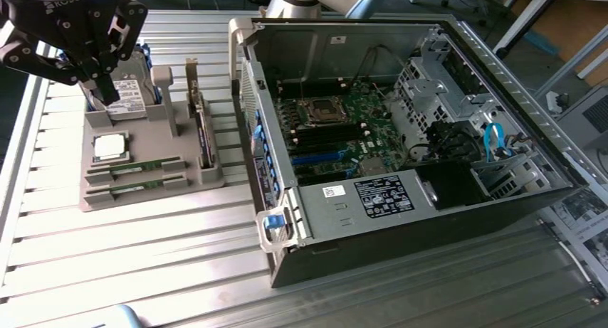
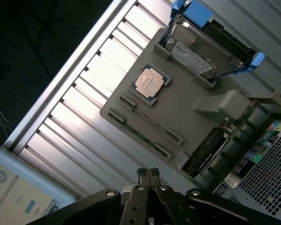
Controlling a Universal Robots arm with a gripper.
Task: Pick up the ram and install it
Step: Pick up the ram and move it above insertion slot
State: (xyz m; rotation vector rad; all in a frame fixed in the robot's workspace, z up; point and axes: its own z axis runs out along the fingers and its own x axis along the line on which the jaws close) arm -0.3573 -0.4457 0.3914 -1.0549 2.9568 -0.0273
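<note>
A ribbed silver metal table point(image 1: 142, 264) stretches out below me. Two things stand directly on it: a grey holder tray point(image 1: 156, 144), far and toward the exterior view's left, and an open computer case point(image 1: 380, 260) lying on its side just beside the tray, on the exterior view's right.

White lettering beginning "ROBOT" is showing on the black body of the gripper point(image 1: 107, 94), while print on the hard drive point(image 1: 128, 102) beside its fingertips and on the stickers point(image 1: 382, 198) of the computer case point(image 1: 399, 260) farther off is showing too small to read.
</note>
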